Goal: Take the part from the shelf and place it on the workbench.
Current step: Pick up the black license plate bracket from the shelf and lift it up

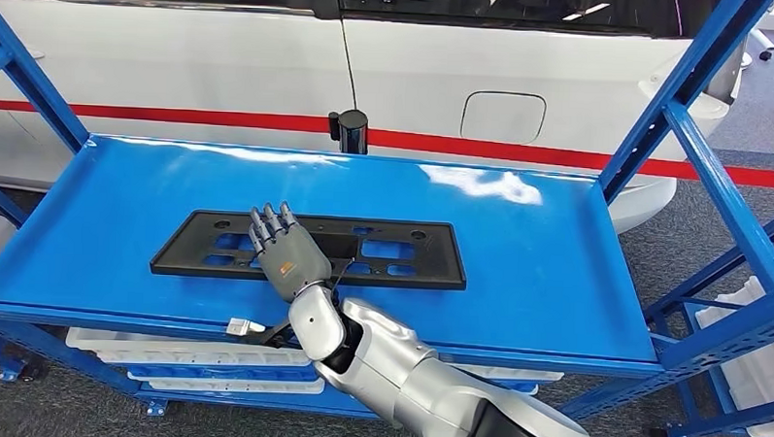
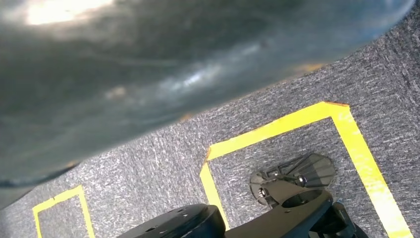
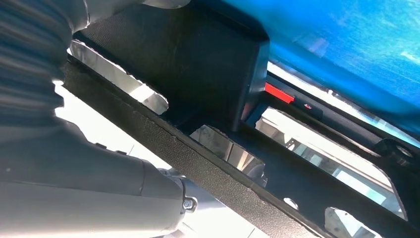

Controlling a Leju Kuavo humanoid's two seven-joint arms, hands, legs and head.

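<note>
Head view gives me the long black part [image 1: 309,248] tilted up off the blue shelf [image 1: 518,252], with my right hand [image 1: 287,252] resting on its near middle, fingers stretched out over the frame. From the right wrist view I see the thumb [image 3: 94,198] under the part's [image 3: 208,148] edge, but I cannot tell whether the hand grips it. A white car [image 1: 223,67] stands behind the shelf.
</note>
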